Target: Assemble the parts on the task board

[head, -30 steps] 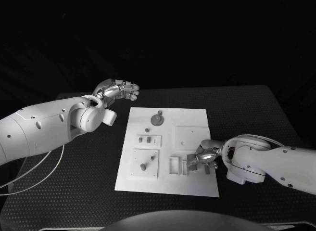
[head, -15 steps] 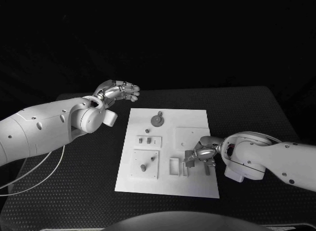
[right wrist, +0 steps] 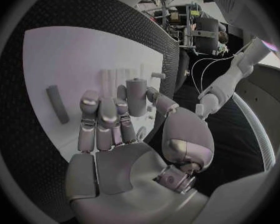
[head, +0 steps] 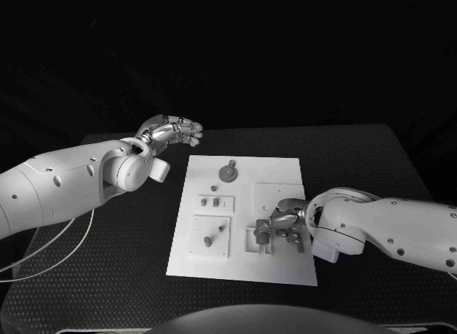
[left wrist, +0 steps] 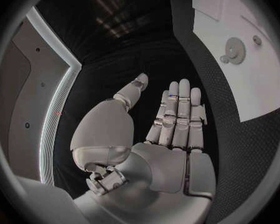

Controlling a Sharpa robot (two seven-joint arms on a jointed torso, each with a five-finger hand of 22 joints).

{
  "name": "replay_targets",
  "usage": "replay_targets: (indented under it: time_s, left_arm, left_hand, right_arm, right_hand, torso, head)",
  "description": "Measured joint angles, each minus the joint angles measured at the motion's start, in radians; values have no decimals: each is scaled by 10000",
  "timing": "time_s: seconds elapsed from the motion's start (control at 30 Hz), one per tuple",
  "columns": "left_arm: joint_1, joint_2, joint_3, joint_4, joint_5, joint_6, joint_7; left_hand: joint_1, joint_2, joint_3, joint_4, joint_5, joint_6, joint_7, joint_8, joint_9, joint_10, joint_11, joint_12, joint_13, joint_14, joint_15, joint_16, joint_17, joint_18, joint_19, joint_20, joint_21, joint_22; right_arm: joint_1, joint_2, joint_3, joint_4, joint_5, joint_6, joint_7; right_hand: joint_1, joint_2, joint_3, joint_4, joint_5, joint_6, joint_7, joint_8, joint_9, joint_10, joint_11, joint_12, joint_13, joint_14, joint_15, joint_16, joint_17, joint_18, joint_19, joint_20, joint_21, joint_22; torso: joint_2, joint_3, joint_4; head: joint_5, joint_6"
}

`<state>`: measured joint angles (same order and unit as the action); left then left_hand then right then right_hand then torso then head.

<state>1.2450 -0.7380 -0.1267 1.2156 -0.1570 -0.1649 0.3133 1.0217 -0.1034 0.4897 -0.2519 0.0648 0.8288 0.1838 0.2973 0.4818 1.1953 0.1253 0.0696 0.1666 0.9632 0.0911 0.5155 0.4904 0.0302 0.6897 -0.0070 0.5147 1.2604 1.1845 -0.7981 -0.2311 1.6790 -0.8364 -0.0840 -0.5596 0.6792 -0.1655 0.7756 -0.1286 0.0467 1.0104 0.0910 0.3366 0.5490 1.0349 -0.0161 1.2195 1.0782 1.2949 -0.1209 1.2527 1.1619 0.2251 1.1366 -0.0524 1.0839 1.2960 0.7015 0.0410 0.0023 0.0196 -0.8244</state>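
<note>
Right hand (head: 279,227) has shifted over the task board's (head: 278,169) slotted tray (head: 252,239).

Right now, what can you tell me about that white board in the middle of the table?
The board is a flat white rectangular plate lying on the black table, its long side running away from the robot. It looks like matte plastic. Its surface carries raised square panels, a slotted frame and small grey parts, including a round disc near the far end. The right hand is over its near right part, fingers down by the slotted frame; whether they touch it is unclear.
</note>
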Motion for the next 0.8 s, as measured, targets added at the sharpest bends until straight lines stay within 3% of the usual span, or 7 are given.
replay_targets:
  time_s: [0.8]
  left_arm:
    - [1,7,0,15,-9,12,-22]
  left_hand:
    - [0,0,0,0,0,0,0,0,0,0,0,0,-8,36,36,-38,33,-1,0,0,0,19]
  right_arm:
    - [-122,272,-62,-293,73,298,-122]
  right_hand:
    - [-82,-7,-1,1,-1,-2,-2,0,0,0,1,-9,21,-2,3,0,-7,0,-6,7,39,-1]
  torso:
    - [-9,23,-13]
  head:
    - [113,-139]
